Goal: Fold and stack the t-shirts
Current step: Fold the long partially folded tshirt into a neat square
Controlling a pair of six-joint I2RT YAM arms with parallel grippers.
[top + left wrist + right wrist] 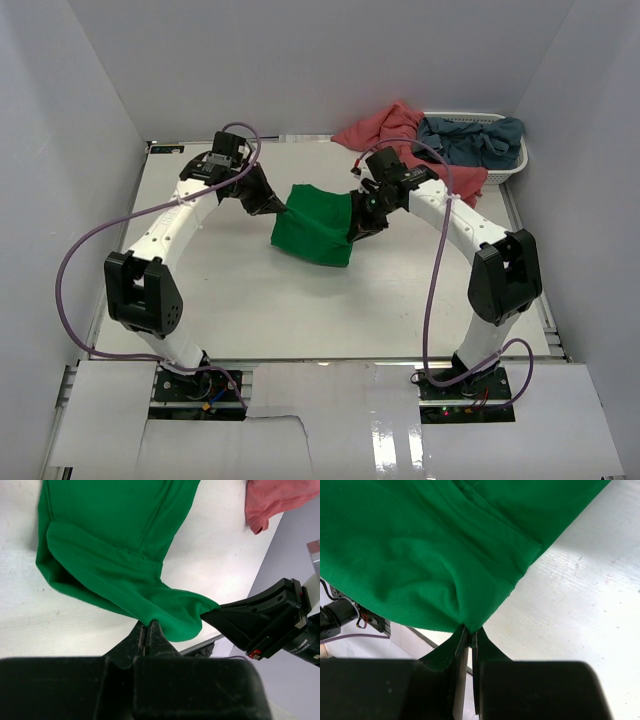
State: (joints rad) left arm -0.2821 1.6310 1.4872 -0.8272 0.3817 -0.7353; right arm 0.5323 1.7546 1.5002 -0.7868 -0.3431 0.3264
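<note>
Green shirt (313, 226) is pinched by the left end effector (283, 208) and right end effector (358, 229); with pink shirt (385, 125) and blue shirt (470, 138), three shirts.

Shows plain bright green, no print, across the green t-shirt (312, 228). Reads salmon-pink, equally plain, on the pink t-shirt (385, 125); dusty grey-blue on the grey-blue t-shirt (470, 138). Shows white on the slatted basket (517, 168) and the table (250, 300). Reads black on the left gripper (283, 208) and right gripper (356, 232), purple on the cables (430, 300).

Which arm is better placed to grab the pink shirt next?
Probably the right: the pink shirt lies just beyond the right claw, though it and the left claw both pinch the green shirt.
</note>
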